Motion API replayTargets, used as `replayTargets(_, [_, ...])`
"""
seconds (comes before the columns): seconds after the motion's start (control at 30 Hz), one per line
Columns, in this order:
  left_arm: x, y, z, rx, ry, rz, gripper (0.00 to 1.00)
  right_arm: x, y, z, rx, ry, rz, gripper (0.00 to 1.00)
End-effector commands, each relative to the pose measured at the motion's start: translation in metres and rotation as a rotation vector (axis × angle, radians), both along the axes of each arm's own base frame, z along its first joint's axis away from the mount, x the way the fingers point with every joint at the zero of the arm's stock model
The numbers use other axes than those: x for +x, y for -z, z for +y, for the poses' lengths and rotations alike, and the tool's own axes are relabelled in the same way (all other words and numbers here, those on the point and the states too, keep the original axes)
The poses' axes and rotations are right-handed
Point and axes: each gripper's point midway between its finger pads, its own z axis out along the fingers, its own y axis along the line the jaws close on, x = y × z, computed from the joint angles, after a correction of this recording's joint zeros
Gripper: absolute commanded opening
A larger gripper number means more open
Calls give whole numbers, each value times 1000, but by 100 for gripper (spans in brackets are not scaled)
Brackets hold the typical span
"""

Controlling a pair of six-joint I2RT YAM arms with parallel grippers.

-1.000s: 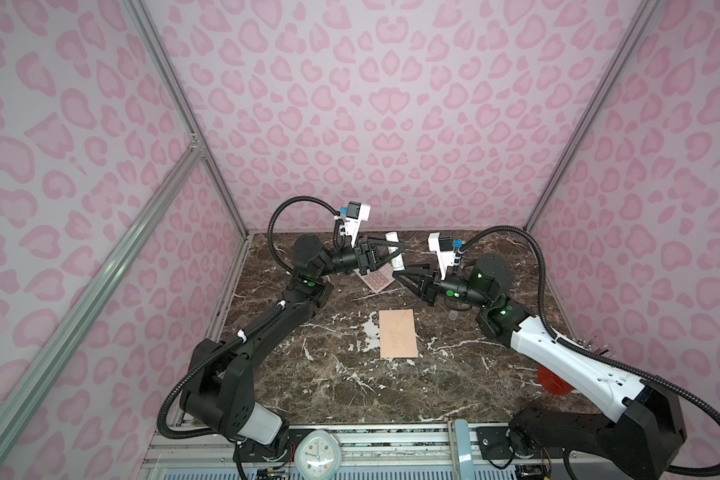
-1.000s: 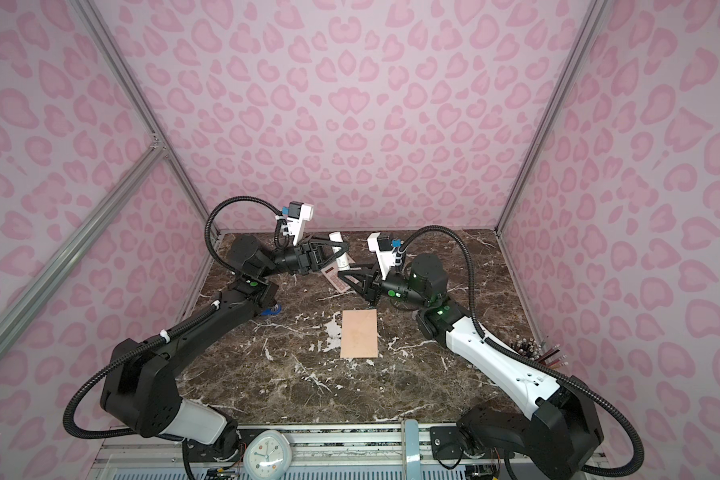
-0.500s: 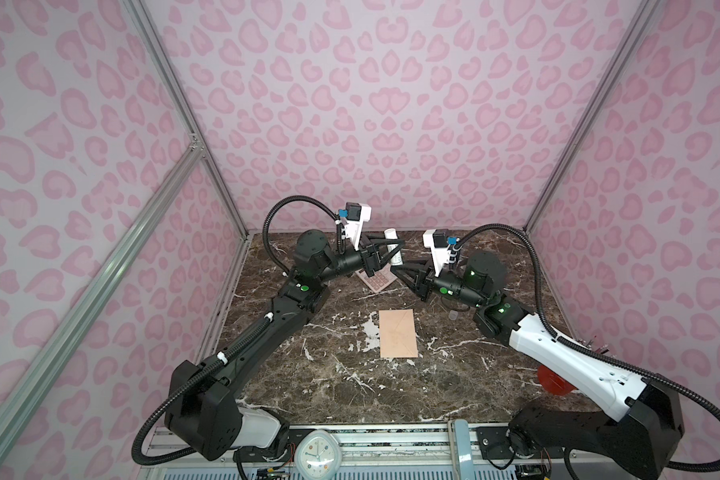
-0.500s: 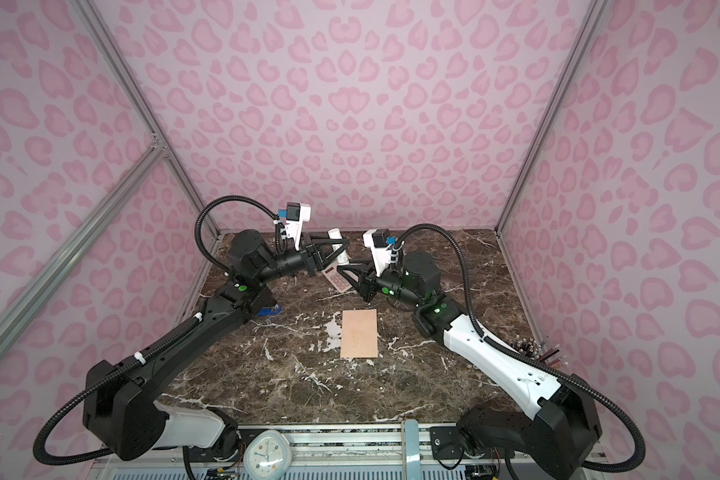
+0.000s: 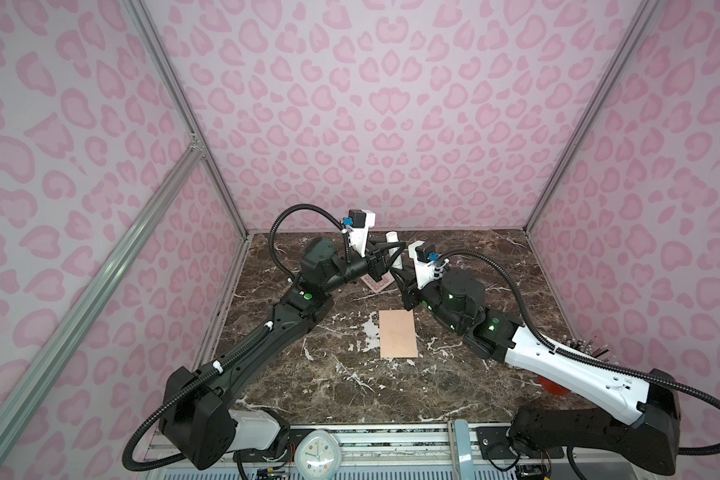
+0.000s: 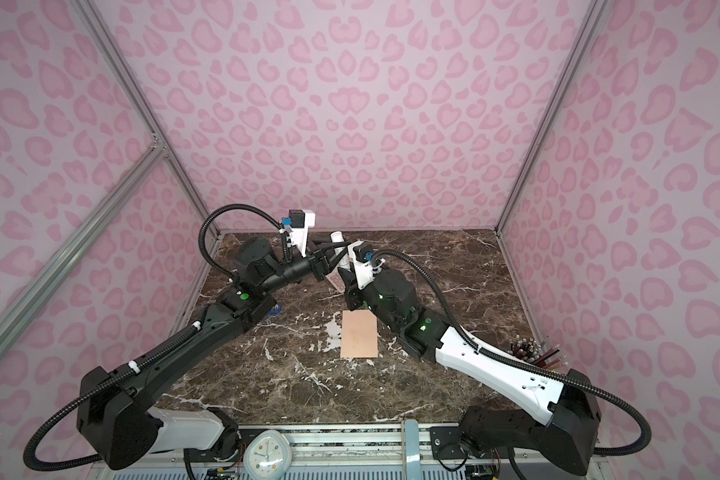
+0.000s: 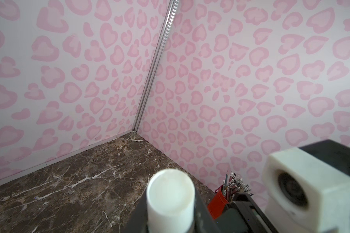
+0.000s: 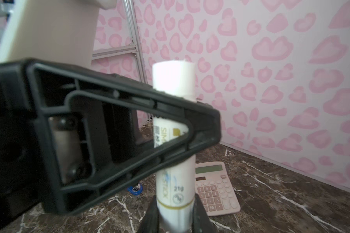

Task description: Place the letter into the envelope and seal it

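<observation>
The peach-beige envelope (image 5: 398,338) (image 6: 359,336) lies flat mid-table, flap side not visible. The letter is out of view. Behind it, above the table, a white glue stick (image 5: 393,242) (image 6: 336,240) stands upright between both arms. My left gripper (image 5: 385,254) (image 7: 170,218) is shut on the stick's upper part; its round white cap (image 7: 170,198) shows at the bottom of that wrist view. My right gripper (image 5: 400,277) (image 8: 175,214) is shut on the stick's labelled lower end (image 8: 175,187), just below the left gripper's black finger (image 8: 117,125).
A pink calculator (image 8: 216,187) (image 5: 377,283) lies on the marble under the grippers. A red cup of pencils (image 7: 218,201) (image 6: 533,353) stands at the right edge. A small blue object (image 8: 135,188) (image 6: 274,309) lies near the left arm. Pink walls enclose three sides.
The right gripper has moved left, closer under the left gripper, and its jaws have narrowed a little on the stick. The left arm's elbow has swung outward.
</observation>
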Motion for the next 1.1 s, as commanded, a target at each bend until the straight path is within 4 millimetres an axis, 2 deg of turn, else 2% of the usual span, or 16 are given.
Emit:
replayTargets(0.0, [36,24,19,61,-217,25,4,-5,-44,1,61,77,-166,11])
replayTargets(0.17, [39,24,19,43,-235,37,4,-13,-39,19,40,67,-163,16])
replayTargets(0.27, [39,22,22,37,-248,32,4,-14,-36,20,32,60,-159,21])
replayTargets(0.43, [39,17,27,24,-267,29,4,-11,-26,5,-1,79,-145,37])
replayTargets(0.57, [39,7,32,4,-259,28,4,-10,-14,-16,-4,61,-112,46])
replayTargets(0.67, [36,-2,35,-22,-224,23,4,-11,-6,-28,-15,18,-96,48])
replayTargets(0.8, [27,-19,38,-94,-122,2,4,-15,0,-32,44,-143,-56,47])
replayTargets(1.07, [-3,-34,24,-193,186,-8,4,-27,-4,-9,176,-464,50,45])
